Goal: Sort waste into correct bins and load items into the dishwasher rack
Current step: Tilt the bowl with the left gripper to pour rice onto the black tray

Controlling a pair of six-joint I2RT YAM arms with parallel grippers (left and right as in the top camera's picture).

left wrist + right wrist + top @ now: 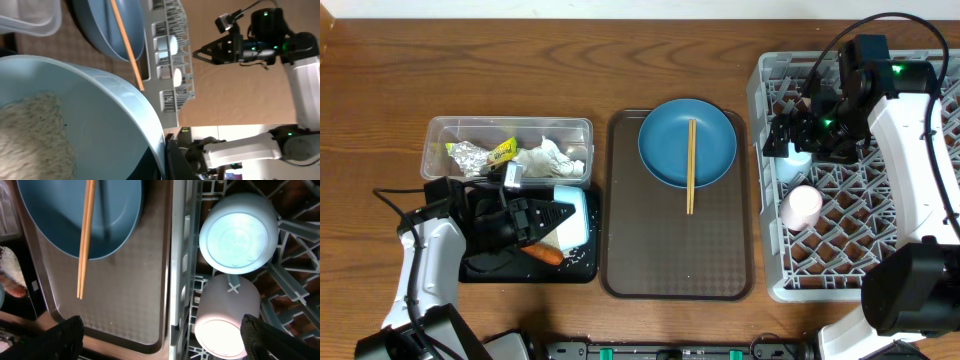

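We found the left fingers [548, 213] pinching the bowl [573, 216] by its rim, tipped over the black tray [480, 268], rice scraps [30, 130] inside. A carrot [543, 255] lay on that tray. In the tub [510, 120] sat tissues [548, 155] and a wrapper [480, 155]. The right fingers [788, 135] hung spread wide above the rack [767, 90], holding nothing, over 2 upturned cups: blue cup [239, 232], pink cup [227, 327]. On the brown tray [680, 260], chopsticks [690, 165] lay across the plate [665, 145].
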